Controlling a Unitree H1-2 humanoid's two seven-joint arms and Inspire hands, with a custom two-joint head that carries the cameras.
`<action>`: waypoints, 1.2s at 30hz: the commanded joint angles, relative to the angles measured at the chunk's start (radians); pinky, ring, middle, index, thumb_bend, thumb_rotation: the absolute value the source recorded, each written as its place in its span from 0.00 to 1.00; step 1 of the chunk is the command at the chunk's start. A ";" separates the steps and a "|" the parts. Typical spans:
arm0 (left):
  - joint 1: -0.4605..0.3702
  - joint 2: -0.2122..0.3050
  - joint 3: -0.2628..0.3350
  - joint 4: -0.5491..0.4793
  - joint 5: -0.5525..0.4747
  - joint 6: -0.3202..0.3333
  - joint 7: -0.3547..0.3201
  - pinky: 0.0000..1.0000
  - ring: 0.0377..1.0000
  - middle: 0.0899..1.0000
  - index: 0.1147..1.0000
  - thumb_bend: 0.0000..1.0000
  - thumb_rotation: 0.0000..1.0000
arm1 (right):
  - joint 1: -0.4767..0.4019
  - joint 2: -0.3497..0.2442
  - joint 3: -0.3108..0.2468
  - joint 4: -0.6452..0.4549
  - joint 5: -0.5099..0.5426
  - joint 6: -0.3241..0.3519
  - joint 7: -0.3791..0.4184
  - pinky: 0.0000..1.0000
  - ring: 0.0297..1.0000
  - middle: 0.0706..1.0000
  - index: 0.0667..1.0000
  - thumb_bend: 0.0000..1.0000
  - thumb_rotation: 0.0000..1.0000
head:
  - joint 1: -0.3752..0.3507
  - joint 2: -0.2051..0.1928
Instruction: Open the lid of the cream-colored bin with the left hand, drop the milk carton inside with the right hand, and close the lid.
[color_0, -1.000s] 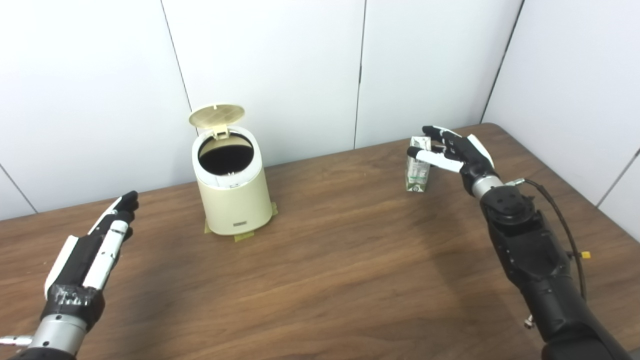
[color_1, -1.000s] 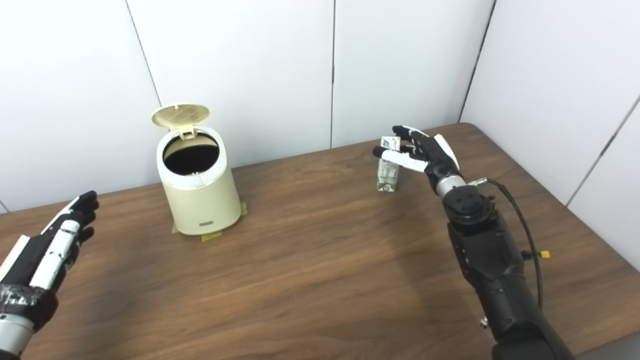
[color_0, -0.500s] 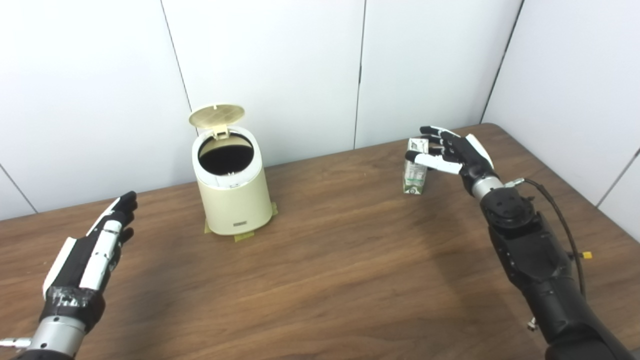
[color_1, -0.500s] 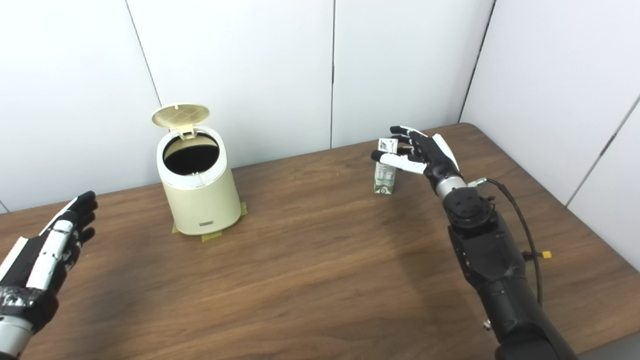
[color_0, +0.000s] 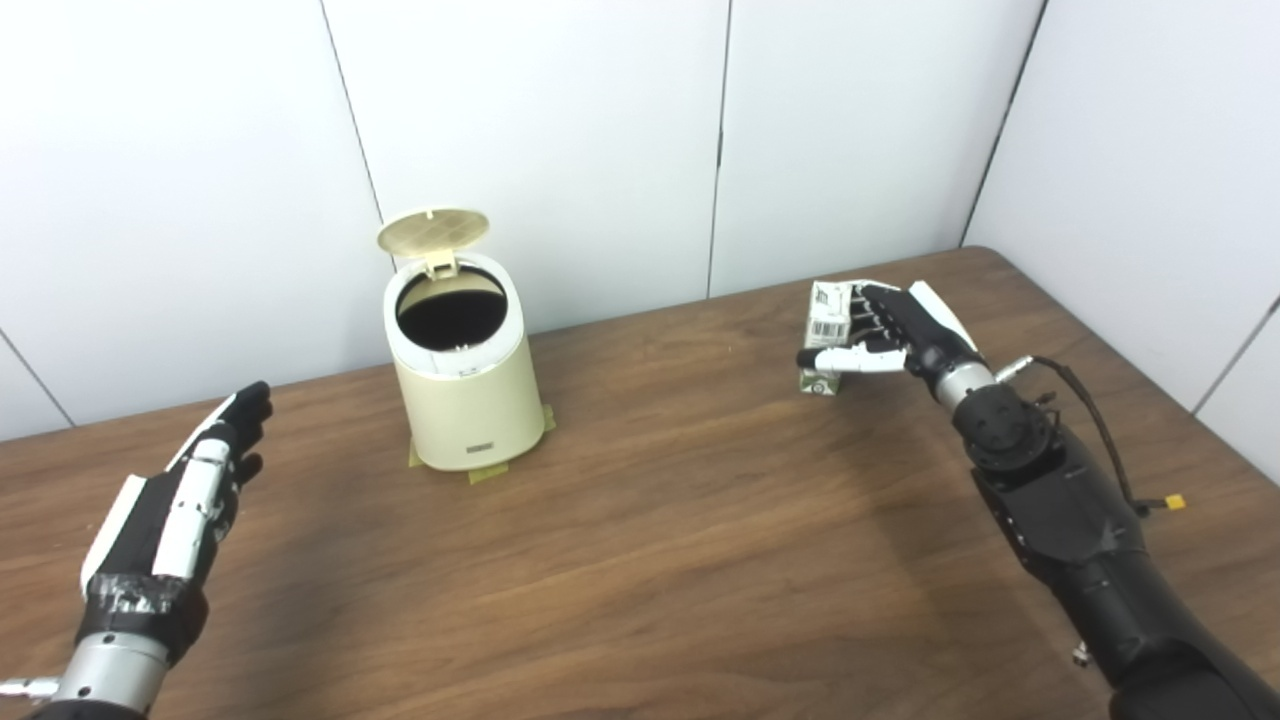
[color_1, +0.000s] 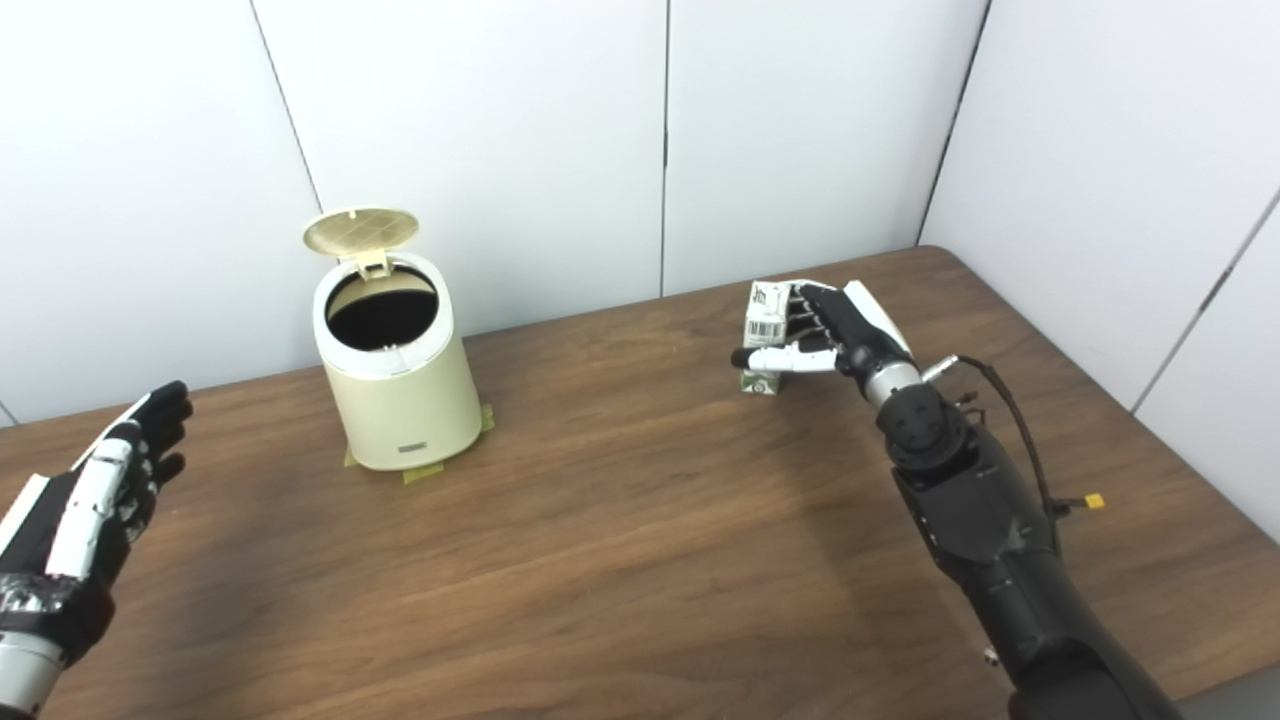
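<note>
The cream-colored bin (color_0: 468, 400) stands at the back left of the wooden table (color_0: 660, 520). Its round lid (color_0: 433, 229) is tipped up and back, and the dark inside shows. The small white and green milk carton (color_0: 826, 315) stands on the table at the back right, slightly tilted. My right hand (color_0: 890, 330) is closing on it, thumb across its lower front and fingers along its right side. My left hand (color_0: 175, 500) is open and empty, palm inward, low at the front left, well away from the bin.
Patches of yellow-green tape (color_0: 488, 474) stick out from under the bin's base. White wall panels stand close behind the table. The table's right edge runs past my right arm, where a cable with a yellow connector (color_0: 1172, 502) hangs.
My right hand lowered and began closing on the carton, its thumb dropping to the carton's lower front. The carton shifted a little left and turned. My left hand barely moved.
</note>
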 joint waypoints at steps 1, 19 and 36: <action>-0.032 0.008 0.003 -0.011 0.003 -0.034 0.010 1.00 1.00 0.96 0.93 0.15 1.00 | -0.041 -0.035 -0.006 -0.031 -0.014 -0.037 -0.017 0.65 0.70 0.72 0.74 0.91 0.34 | 0.000 0.001; -0.022 -0.002 0.015 -0.008 -0.028 -0.036 0.002 1.00 1.00 0.95 0.92 0.17 1.00 | -0.020 0.037 -0.019 -0.020 -0.105 -0.110 -0.216 0.50 0.54 0.56 0.61 0.69 0.18 | -0.004 0.009; -0.002 -0.032 0.061 -0.035 -0.174 -0.007 0.003 1.00 0.99 0.95 0.94 0.20 0.98 | -0.026 0.143 -0.008 0.062 -0.241 -0.133 -0.530 0.33 0.37 0.40 0.45 0.51 0.16 | 0.016 0.007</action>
